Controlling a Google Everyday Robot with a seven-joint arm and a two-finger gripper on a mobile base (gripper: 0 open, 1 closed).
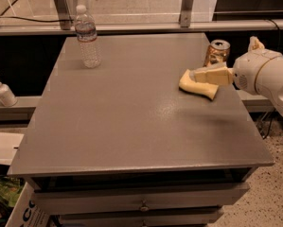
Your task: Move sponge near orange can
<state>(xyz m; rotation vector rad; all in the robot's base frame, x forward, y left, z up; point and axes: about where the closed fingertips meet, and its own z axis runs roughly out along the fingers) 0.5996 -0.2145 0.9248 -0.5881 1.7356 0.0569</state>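
The pale yellow sponge (pixel 197 85) lies on the grey table (pixel 131 108) near its right edge. The orange can (pixel 217 53) stands upright just behind and to the right of it, a short gap away. My gripper (pixel 208 75) reaches in from the right on the white arm (pixel 266 74). It sits right over the sponge's back edge and hides part of the sponge. It does not hold the sponge, but I cannot tell whether it touches it.
A clear plastic water bottle (pixel 87 37) stands at the table's back left. A white pump bottle (pixel 2 91) stands on a ledge left of the table. Drawers sit under the table front. A metal rail runs behind the table.
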